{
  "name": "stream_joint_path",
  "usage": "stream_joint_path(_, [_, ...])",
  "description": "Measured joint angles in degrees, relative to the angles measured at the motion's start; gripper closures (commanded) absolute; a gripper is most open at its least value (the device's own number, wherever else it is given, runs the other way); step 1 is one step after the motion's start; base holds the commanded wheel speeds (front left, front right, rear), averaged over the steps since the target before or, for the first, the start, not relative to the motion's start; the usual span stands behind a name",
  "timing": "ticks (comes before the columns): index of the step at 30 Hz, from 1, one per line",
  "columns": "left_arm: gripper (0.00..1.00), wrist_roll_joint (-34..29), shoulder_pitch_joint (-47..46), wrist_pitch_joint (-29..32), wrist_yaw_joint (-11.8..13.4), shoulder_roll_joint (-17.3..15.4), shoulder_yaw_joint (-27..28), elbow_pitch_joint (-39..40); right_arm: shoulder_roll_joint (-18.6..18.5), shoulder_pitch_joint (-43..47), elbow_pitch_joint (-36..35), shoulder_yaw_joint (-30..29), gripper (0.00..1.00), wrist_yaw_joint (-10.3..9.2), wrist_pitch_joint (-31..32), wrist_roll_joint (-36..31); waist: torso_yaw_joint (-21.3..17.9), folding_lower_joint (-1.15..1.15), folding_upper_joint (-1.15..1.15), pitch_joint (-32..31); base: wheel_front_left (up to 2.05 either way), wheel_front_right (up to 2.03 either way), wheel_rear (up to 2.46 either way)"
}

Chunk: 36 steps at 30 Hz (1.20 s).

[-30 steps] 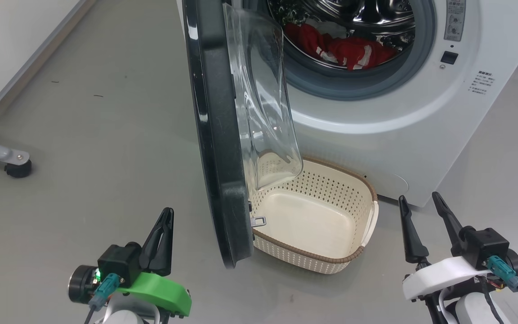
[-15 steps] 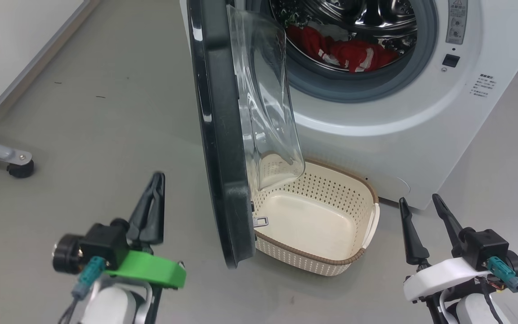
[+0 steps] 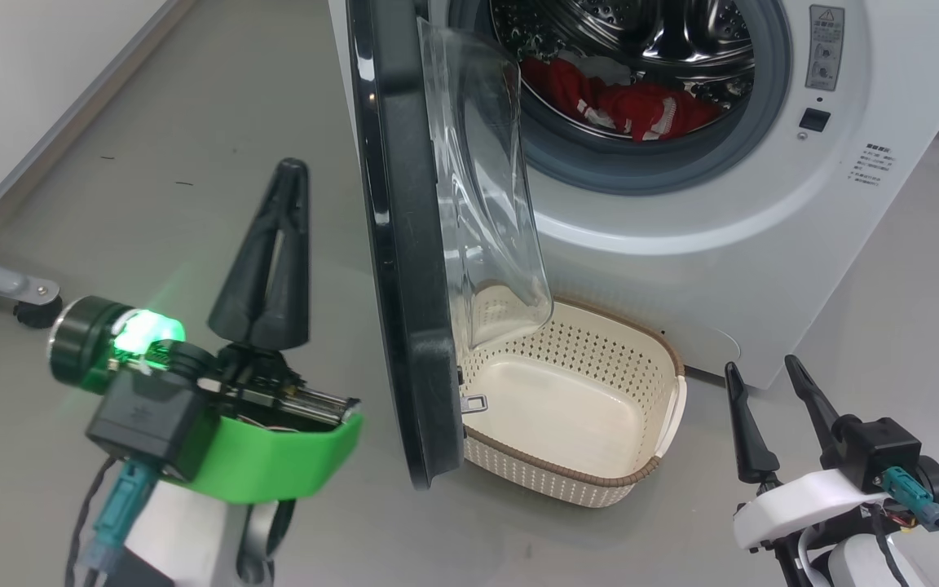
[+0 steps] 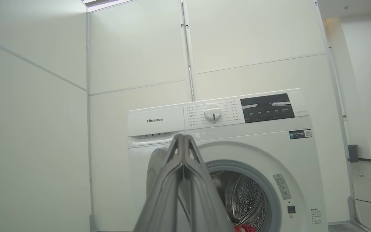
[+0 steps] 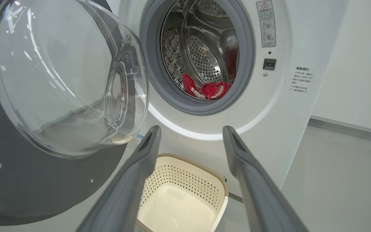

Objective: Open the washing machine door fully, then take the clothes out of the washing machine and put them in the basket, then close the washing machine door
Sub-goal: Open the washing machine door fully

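Note:
The white washing machine (image 3: 763,236) has its door (image 3: 400,244) swung out edge-on toward me, black rim and clear glass bowl (image 5: 66,80) over the basket's left end. Red clothes (image 3: 624,102) lie in the steel drum (image 5: 204,51). The cream basket (image 3: 575,408) sits empty on the floor below the opening. My left gripper (image 3: 290,171) is shut with nothing in it, raised left of the door rim; in its wrist view the fingers (image 4: 182,167) point at the machine front. My right gripper (image 3: 759,371) stands open at lower right, near the basket's right end.
A grey metal leg with a black caster (image 3: 25,306) stands at the far left on the grey floor (image 3: 152,204). White wall panels (image 4: 134,48) rise behind and left of the machine. A cable (image 4: 369,182) runs along the floor at the right.
My left gripper has risen and come closer to the camera, fingers still pressed together, now beside the door rim. The right gripper and the door have stayed put; the view shifted slightly.

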<state>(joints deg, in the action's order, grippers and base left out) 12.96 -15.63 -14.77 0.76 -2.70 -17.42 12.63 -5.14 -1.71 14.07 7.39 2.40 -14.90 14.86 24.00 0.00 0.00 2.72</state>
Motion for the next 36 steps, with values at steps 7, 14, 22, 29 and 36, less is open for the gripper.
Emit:
stream_joint_path(7, [1.00,0.2,0.0,0.0,-3.8,0.0,-7.4,4.5,0.4,0.2,0.4,0.0,0.00,0.27,0.0,-0.8,-0.6,0.00,0.00,-0.3,0.00,0.00,0.00])
stream_joint_path(14, [1.00,2.5,4.2,1.8,-6.1,0.0,-15.2,2.5,1.0,0.2,0.6,-0.1,0.00,0.56,0.0,-0.9,-1.5,0.00,0.00,-0.3,0.00,0.00,0.00])
stream_joint_path(22, [1.00,5.3,9.2,7.2,-6.4,-0.6,-18.5,-1.6,1.3,0.2,1.1,0.1,0.00,1.08,0.0,-1.4,-2.9,0.00,0.00,0.2,0.00,0.00,0.00])
stream_joint_path(29, [1.00,6.3,11.2,10.3,-6.6,-2.1,-17.9,-6.5,1.3,0.2,1.2,-0.6,0.00,1.57,0.0,-1.4,-3.7,0.00,0.00,0.8,0.00,0.00,0.00])
stream_joint_path(36, [1.00,6.5,11.3,10.7,-5.4,-2.2,-15.5,-9.0,1.4,0.1,1.2,-1.0,0.00,1.63,0.0,-1.8,-4.1,0.00,0.00,1.2,0.00,0.00,0.00])
